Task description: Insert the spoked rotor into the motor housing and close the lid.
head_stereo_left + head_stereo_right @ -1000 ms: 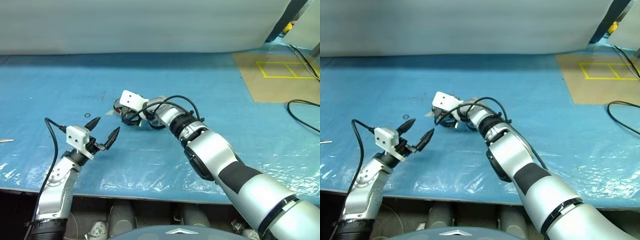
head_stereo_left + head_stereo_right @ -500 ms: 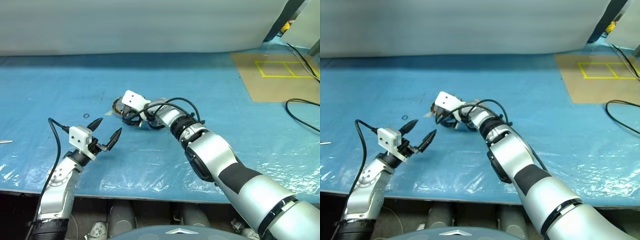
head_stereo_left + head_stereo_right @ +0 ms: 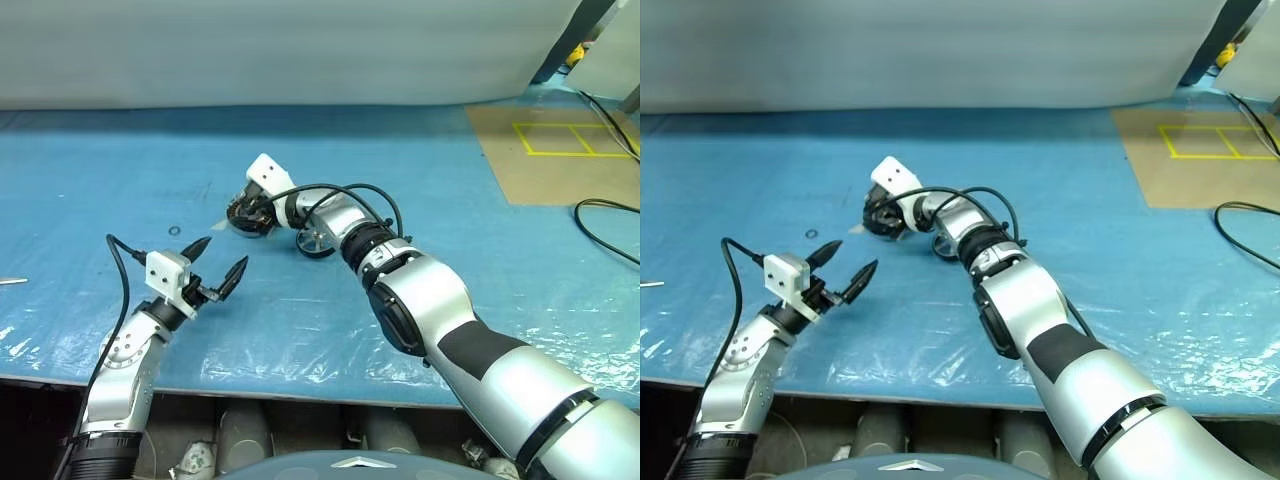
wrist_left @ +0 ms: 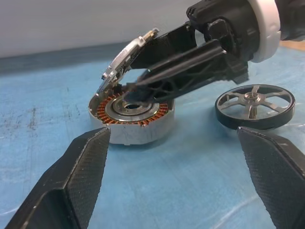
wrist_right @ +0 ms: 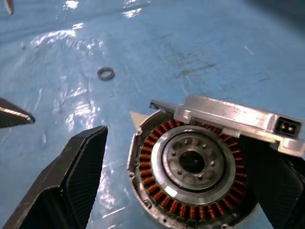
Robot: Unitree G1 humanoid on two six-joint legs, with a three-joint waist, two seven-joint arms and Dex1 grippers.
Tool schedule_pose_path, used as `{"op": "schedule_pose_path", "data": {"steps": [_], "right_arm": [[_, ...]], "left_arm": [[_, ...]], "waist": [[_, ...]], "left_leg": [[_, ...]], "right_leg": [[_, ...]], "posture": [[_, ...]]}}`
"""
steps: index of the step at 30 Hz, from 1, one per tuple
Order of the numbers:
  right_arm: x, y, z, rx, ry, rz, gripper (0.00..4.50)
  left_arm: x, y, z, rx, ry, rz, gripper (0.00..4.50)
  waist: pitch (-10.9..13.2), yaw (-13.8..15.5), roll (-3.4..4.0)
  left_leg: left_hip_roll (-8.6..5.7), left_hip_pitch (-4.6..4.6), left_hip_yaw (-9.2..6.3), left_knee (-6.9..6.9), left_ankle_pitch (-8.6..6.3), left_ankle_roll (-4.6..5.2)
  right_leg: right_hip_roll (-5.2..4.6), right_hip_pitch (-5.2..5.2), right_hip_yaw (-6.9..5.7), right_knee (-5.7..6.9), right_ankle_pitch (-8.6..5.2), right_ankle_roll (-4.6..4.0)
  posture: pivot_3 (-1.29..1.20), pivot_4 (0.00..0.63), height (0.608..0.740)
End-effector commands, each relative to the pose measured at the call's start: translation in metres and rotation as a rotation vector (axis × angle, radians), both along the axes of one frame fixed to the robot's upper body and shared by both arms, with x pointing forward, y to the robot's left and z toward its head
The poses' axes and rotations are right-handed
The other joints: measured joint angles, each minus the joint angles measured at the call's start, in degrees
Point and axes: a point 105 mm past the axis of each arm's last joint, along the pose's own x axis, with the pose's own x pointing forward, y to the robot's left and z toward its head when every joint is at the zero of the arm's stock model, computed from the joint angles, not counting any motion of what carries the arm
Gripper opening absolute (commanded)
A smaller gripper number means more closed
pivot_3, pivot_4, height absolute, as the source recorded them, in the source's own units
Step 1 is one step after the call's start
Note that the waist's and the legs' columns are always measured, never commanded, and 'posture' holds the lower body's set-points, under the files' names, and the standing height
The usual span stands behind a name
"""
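- The motor housing is seen on a blue plastic-covered table, its copper-brown windings facing up.
- The lid is tilted steeply over the housing's far edge, leaning against the right gripper.
- The right gripper's fingers are spread wide over the housing; whether the lid is actually clamped cannot be told.
- The spoked rotor lies flat just beside the housing.
- The left gripper is held open and empty, near the table's front.
- A small ring lies apart.
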Motion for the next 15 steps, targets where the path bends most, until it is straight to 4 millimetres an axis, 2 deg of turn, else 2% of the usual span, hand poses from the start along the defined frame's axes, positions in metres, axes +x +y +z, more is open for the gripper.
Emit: {"op": "schedule_pose_path", "data": {"steps": [1,5,10,15], "right_arm": [[0.001,0.028,0.049,0.191,-0.103,-0.081,4.48],[0.015,0.015,0.055,0.258,-0.175,-0.272,4.48],[0.011,0.02,0.048,0.297,-0.112,-0.258,4.48],[0.01,0.022,0.049,0.297,-0.134,-0.259,4.48]], "left_arm": [[0.0,-0.003,0.003,0.003,-0.021,-0.009,4.5],[-0.001,-0.006,0.0,-0.003,-0.012,-0.013,4.5],[-0.001,-0.008,-0.002,-0.004,-0.005,-0.017,4.5],[0.0,-0.009,-0.002,-0.006,-0.005,-0.018,4.5]], "waist": [[0.0,0.03,0.0],[0.0,-0.01,0.0],[0.0,-0.15,0.0],[0.0,-0.13,0.0]], "left_leg": [[0.0,0.0,0.0,0.0,0.0,0.0],[-0.03,0.0,0.0,-0.02,0.0,-0.01],[-0.05,0.0,0.01,-0.03,0.0,-0.02],[-0.05,-0.01,0.01,-0.04,0.0,-0.02]], "right_leg": [[0.0,0.0,0.0,0.0,0.0,0.0],[0.0,-0.01,0.01,-0.01,0.0,0.0],[0.0,-0.01,0.02,-0.02,0.0,0.01],[-0.01,-0.01,0.02,-0.02,0.0,0.01]], "posture": [[0.0,0.15,0.74],[0.0,0.15,0.74],[0.0,0.15,0.74],[0.0,0.15,0.74]]}}
